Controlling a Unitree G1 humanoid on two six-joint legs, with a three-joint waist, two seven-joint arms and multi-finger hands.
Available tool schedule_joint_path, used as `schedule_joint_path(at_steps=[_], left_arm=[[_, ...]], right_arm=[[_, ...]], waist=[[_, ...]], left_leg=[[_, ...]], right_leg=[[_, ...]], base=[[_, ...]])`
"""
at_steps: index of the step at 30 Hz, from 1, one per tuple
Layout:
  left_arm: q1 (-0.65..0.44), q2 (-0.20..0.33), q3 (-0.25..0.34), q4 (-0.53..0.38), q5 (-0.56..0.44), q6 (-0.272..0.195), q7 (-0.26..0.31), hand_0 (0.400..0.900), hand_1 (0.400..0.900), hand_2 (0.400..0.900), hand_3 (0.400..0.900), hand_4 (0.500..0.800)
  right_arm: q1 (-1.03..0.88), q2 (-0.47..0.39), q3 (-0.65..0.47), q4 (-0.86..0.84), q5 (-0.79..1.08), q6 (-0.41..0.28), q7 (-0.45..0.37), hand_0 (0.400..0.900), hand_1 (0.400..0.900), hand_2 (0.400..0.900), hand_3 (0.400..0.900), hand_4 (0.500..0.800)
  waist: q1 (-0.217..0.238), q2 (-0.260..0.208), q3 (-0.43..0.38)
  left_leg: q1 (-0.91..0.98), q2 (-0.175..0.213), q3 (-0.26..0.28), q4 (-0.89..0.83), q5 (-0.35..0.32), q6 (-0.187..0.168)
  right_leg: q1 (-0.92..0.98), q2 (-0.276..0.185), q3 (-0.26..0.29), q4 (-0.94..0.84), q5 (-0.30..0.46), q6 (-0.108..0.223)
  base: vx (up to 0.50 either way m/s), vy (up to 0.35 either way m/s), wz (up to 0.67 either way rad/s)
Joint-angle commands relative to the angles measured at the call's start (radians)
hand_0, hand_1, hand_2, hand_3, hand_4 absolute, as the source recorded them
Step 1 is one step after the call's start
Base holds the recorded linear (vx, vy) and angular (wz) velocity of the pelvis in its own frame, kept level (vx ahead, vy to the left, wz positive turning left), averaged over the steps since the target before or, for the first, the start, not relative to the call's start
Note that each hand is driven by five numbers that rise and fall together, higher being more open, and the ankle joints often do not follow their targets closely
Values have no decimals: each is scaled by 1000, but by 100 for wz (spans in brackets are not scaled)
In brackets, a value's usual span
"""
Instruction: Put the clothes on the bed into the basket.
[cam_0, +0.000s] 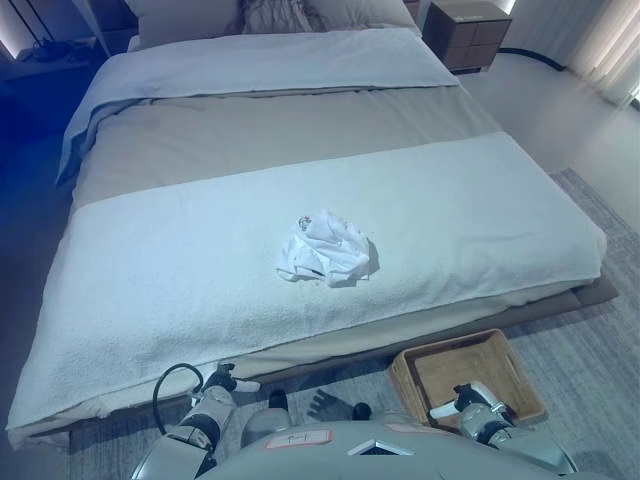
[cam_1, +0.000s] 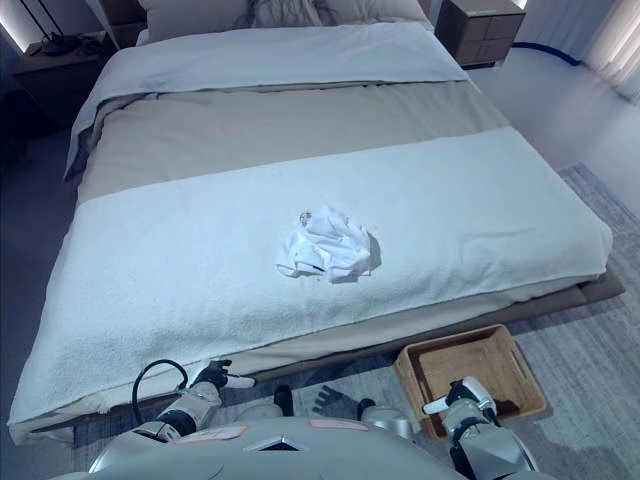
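Two hands sit low at the bottom of the frame, neither holding anything. At lower left, the left hand (cam_0: 222, 381) has its fingers (cam_0: 244, 385) relaxed and loosely extended, a white tip pointing toward the bed's near edge, just beside the hanging blanket hem. At lower right, the right hand (cam_0: 462, 402) hovers over the basket (cam_0: 437, 358), its white-covered fingers (cam_1: 438, 407) straight and empty above the near rim.

The basket, a shallow woven tray, rests on the grey rug (cam_0: 600, 330) just beside the bed's lower right side; nothing shows inside it.

One crumpled white garment (cam_0: 325, 250) lies near the centre of the frame on the pale blanket (cam_0: 180, 270) that covers the foot of the bed (cam_0: 250, 130), well apart from both hands and from the basket. Beyond it, a beige cover and a turned-down sheet (cam_0: 270, 60) run toward the pillows (cam_0: 200, 15) at the top. A nightstand (cam_0: 468, 30) stands at upper right.
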Motion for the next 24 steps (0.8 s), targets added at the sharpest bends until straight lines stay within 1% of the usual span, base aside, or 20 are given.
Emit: schedule_joint_path(at_steps=[1, 8, 12, 16, 18, 19, 20, 24], left_arm=[[-81, 39, 19, 70, 31, -20, 22, 900, 900, 900, 900, 800], [-83, 45, 25, 69, 36, -15, 36, 900, 900, 900, 900, 800], [-98, 51, 29, 24, 17, -27, 63, 900, 900, 900, 900, 800], [-109, 66, 31, -25, -14, -32, 94, 900, 900, 900, 900, 800], [-124, 70, 24, -40, -33, -31, 114, 900, 900, 900, 900, 800], [-125, 70, 25, -40, -34, -31, 114, 900, 900, 900, 900, 800], [-138, 74, 18, -53, -54, -29, 135, 900, 900, 900, 900, 800], [-143, 93, 7, -66, -86, -26, 164, 900, 900, 900, 900, 800]], right_arm=[[-105, -6, 24, 45, -45, 0, -24, 900, 900, 900, 900, 800], [-128, -6, 60, 13, -70, -10, -28, 900, 900, 900, 900, 800], [-230, -18, 172, -130, -123, -50, -33, 900, 900, 900, 900, 800], [-350, -30, 259, -281, -143, -71, -27, 900, 900, 900, 900, 800], [-422, -16, 299, -327, -143, -75, -26, 900, 900, 900, 900, 800], [-423, -16, 299, -327, -143, -75, -26, 900, 900, 900, 900, 800], [-496, -7, 333, -360, -138, -74, -30, 900, 900, 900, 900, 800], [-625, 18, 374, -398, -124, -67, -41, 900, 900, 900, 900, 800]], waist=[[-4, -17, 6], [2, -21, 12], [15, -25, 33], [31, -28, 58], [42, -30, 70], [41, -30, 70], [57, -32, 86], [104, -42, 108]], left_leg=[[43, -42, 12, 5, -93, 33], [40, -43, 5, 5, -92, 33], [25, -45, 1, 5, -86, 34], [-6, -49, 1, 5, -73, 35], [-28, -53, -4, 5, -65, 35], [-29, -53, -4, 5, -64, 35], [-57, -58, -12, 5, -55, 36], [-122, -69, -41, 5, -29, 35]], right_leg=[[-9, -22, -30, 4, -22, 47], [-8, -23, -37, 4, -22, 46], [-20, -24, -36, 4, -17, 47], [-48, -27, -37, 4, -8, 49], [-66, -29, -41, 4, -1, 50], [-67, -29, -42, 4, -1, 50], [-86, -32, -48, 4, 5, 50], [-126, -38, -82, 4, 17, 53]], base=[[7, 1, 4], [10, 3, 6], [-1, 6, 3], [-33, 32, 5], [-27, 35, 8], [-49, 46, 18], [-37, 40, 21], [-16, 41, 32]])
